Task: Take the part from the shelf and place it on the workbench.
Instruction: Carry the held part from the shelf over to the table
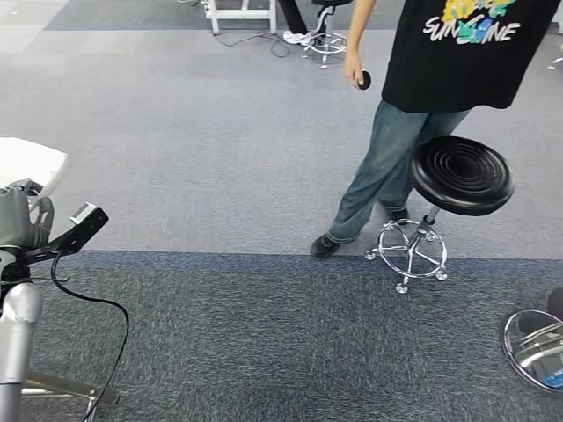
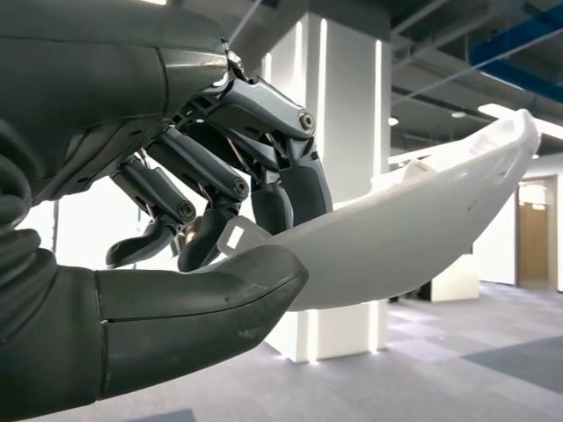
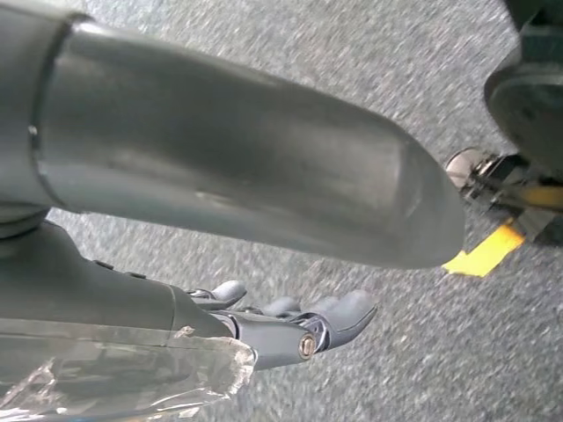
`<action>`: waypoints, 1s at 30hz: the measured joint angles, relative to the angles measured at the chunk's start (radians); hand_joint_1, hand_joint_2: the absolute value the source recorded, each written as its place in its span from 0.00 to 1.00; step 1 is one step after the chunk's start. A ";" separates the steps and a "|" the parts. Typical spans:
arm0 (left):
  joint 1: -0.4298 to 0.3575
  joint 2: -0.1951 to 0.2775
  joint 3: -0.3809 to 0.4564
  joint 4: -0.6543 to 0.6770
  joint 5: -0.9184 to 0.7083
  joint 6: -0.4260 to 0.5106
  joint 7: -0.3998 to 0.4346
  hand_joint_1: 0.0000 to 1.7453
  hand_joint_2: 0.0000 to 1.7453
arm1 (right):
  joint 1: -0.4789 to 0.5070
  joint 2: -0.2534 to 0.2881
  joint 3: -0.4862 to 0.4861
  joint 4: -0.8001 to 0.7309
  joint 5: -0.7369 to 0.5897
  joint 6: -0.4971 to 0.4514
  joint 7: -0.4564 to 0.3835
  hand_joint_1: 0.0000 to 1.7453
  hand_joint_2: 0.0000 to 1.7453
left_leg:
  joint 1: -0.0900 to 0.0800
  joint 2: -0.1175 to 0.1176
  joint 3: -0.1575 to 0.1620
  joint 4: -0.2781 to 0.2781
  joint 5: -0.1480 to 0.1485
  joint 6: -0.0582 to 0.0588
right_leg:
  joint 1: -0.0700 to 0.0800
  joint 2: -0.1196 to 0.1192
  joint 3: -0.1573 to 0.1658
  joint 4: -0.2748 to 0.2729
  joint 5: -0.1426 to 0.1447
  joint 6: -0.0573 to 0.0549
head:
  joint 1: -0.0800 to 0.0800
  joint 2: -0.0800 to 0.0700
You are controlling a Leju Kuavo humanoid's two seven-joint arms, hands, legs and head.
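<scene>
My left hand (image 2: 166, 211) grips the part (image 2: 425, 220), a long, curved white plastic piece. In the left wrist view my thick grey thumb lies under its near end and my darker fingers (image 2: 292, 189) curl down onto it from above, so the piece is clamped between them; the rest of it reaches out away from my palm and tapers to a rounded tip, with a white pillar (image 2: 332, 114) and a dim ceiling behind it. From my head view the same hand (image 1: 23, 215) sits at the far left of the scene, raised at the end of my silver arm (image 1: 17, 338), and the white part (image 1: 30, 163) shows just beyond it as a pale slab running off the left edge. A black cable (image 1: 99, 303) loops down from my wrist.

My right hand (image 3: 285, 321) hangs over grey carpet (image 3: 332, 44). Its fingers are stretched out nearly straight, slightly apart, with nothing between them.

Ahead of me lies carpeted floor (image 1: 199, 158) in lighter and darker grey bands. To the right a person (image 1: 412, 114) in jeans and a black printed shirt stands with a small dark round object (image 1: 363, 80) in one hand. Just beside that person is a black round stool (image 1: 461, 174) on a chrome base. A shiny round metal base (image 1: 534, 347) sits at the near right edge.
</scene>
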 joint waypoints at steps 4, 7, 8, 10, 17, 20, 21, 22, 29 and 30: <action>-0.011 0.006 -0.003 0.007 0.000 0.000 -0.001 1.00 1.00 | 0.003 -0.001 -0.001 0.002 0.000 0.001 0.006 0.00 0.00 | 0.000 0.102 -0.072 0.160 -0.098 -0.017 | -0.001 -0.056 0.006 -0.016 0.009 -0.014 | -0.009 0.000; -0.007 0.006 -0.005 0.018 0.002 0.000 -0.003 1.00 1.00 | 0.000 -0.001 -0.002 0.010 0.000 -0.008 0.013 0.00 0.00 | 0.007 0.113 -0.109 0.250 -0.118 -0.029 | -0.001 -0.098 0.006 -0.016 0.005 -0.014 | -0.009 0.000; -0.006 0.006 -0.005 0.020 0.003 0.001 -0.003 1.00 1.00 | -0.002 -0.001 -0.002 0.014 0.000 -0.011 0.014 0.00 0.00 | 0.009 0.120 -0.087 0.210 -0.090 -0.031 | -0.001 -0.111 0.007 -0.015 0.003 -0.012 | -0.009 0.000; -0.009 0.008 -0.005 0.023 0.004 0.002 -0.003 1.00 1.00 | -0.006 -0.001 -0.002 0.022 -0.002 -0.017 0.017 0.00 0.00 | 0.006 0.163 -0.012 0.075 -0.033 -0.030 | 0.003 -0.135 0.012 -0.014 -0.002 -0.005 | -0.010 0.000; -0.015 0.020 -0.001 0.028 0.010 0.006 -0.013 1.00 1.00 | -0.043 0.000 -0.005 0.071 -0.084 -0.093 0.096 0.00 0.00 | 0.000 0.146 0.032 -0.020 -0.012 0.019 | 0.002 -0.129 0.003 0.036 -0.052 0.031 | -0.001 0.000; -0.014 0.019 -0.001 0.028 0.011 0.007 -0.014 1.00 1.00 | -0.055 0.000 -0.013 0.100 -0.134 -0.121 0.132 0.00 0.00 | 0.000 0.109 0.031 -0.021 -0.011 0.029 | -0.003 -0.067 -0.097 0.236 -0.141 0.034 | 0.006 0.000; -0.011 0.018 -0.002 0.028 0.011 0.007 -0.014 1.00 1.00 | -0.058 0.000 -0.015 0.109 -0.145 -0.126 0.140 0.00 0.00 | -0.002 0.095 0.031 -0.020 -0.011 0.029 | -0.003 -0.064 -0.124 0.282 -0.150 0.034 | 0.007 0.000; -0.008 0.018 -0.002 0.028 0.011 0.007 -0.014 1.00 1.00 | -0.061 0.000 -0.017 0.117 -0.152 -0.130 0.144 0.00 0.00 | -0.002 0.080 0.031 -0.020 -0.011 0.029 | -0.002 -0.062 -0.135 0.291 -0.139 0.032 | 0.007 0.000; -0.004 0.019 -0.001 0.028 0.011 0.008 -0.014 1.00 1.00 | -0.072 0.000 -0.025 0.141 -0.162 -0.134 0.148 0.00 0.00 | 0.002 -0.014 0.023 -0.017 -0.006 0.006 | -0.005 0.008 -0.001 -0.003 0.001 0.009 | 0.007 0.000; -0.001 0.021 -0.001 0.028 0.011 0.008 -0.014 1.00 1.00 | -0.075 0.000 -0.026 0.142 -0.162 -0.135 0.148 0.00 0.00 | 0.005 -0.018 0.020 -0.016 -0.006 0.000 | -0.005 -0.004 0.001 -0.006 0.004 0.004 | 0.007 0.000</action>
